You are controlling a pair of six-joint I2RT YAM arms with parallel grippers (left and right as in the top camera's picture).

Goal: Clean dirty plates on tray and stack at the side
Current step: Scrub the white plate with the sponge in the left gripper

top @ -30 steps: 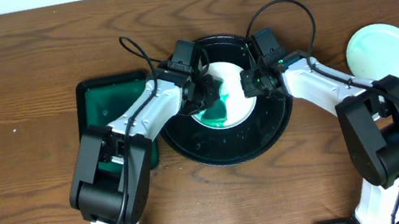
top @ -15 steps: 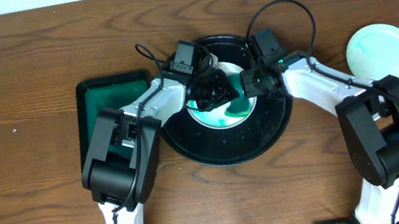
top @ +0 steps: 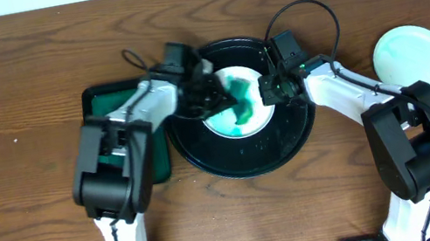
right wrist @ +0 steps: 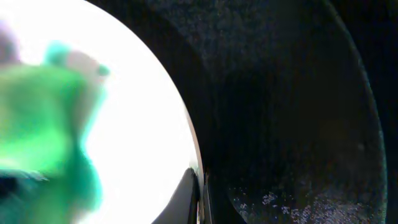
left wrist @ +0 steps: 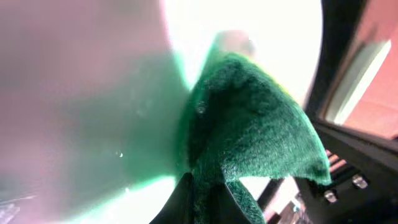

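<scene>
Risk noted: the left gripper (top: 212, 96), clamped on a green fibrous scouring pad (left wrist: 249, 124), may drag the small white round plate (top: 250, 88) out of the right gripper (top: 266, 92), pinched on its rim, and skid it across the glossy black round tray (top: 250, 167).

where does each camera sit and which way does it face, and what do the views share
Overhead: fixed above the table, looking straight down; both arms show whole, left gripper and right gripper over the black tray.
Left wrist: on the left arm, looking along its fingers at the green cloth they pinch, the white plate behind it.
Right wrist: on the right arm, low inside the tray, facing the plate's rim; its fingertips show at the bottom.
Shared: all three show the white plate with green on it.
</scene>
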